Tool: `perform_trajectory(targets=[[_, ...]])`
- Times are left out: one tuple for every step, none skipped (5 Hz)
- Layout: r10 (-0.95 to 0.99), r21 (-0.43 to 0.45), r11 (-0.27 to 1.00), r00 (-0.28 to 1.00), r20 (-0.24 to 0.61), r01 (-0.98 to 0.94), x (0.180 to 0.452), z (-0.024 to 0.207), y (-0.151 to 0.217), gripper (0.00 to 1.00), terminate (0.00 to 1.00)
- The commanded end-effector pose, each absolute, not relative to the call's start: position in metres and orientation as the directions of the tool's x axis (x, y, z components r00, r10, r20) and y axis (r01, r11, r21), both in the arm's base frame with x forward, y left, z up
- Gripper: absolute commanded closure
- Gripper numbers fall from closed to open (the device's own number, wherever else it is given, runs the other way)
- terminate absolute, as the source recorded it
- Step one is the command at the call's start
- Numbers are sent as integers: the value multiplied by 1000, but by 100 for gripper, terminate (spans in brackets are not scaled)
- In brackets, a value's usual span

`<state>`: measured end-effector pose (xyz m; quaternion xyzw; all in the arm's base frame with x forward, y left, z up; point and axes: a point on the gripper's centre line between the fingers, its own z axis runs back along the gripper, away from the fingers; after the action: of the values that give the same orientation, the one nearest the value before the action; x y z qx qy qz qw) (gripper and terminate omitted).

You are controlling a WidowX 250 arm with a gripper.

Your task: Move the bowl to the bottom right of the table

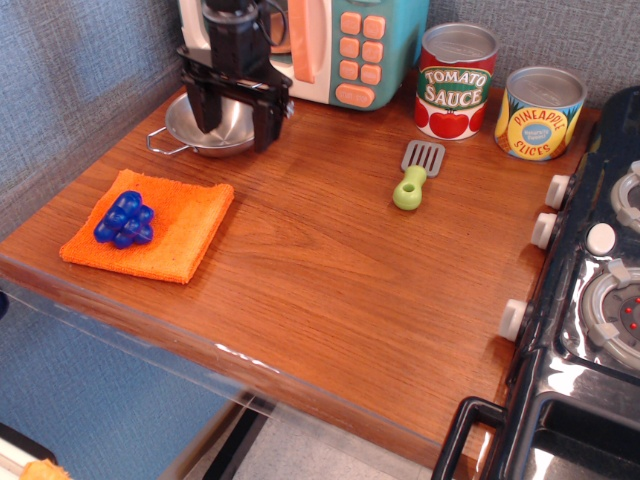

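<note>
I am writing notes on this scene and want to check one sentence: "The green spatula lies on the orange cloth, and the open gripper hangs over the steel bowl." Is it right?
Not quite. In the observation.image view the green spatula lies on the bare table, in front of the tomato sauce can; blue grapes lie on the orange cloth. The open gripper does hang over the steel bowl.

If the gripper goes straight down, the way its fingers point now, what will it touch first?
Most likely the bowl. The open gripper points downward with its left finger over the bowl's inside and its right finger near the right rim. Depth is unclear, so the right finger may reach the table instead.
</note>
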<state>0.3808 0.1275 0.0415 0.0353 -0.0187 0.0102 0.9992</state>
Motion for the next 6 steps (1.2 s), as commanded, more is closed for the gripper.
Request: perform_trajectory(targets=[[56, 76, 995, 995, 86, -63, 403, 37, 140, 0, 0], [63, 73, 995, 993, 97, -71, 402, 36, 140, 100, 0], [41, 85, 995, 994, 98, -49, 402, 42, 138, 100, 0], [30, 80, 996, 994, 107, -38, 399, 49, 138, 100, 0], [13, 82, 996, 992, 124, -23, 395, 64, 138, 100, 0], [0, 75, 997, 989, 149, -11, 388, 80, 140, 100, 0]])
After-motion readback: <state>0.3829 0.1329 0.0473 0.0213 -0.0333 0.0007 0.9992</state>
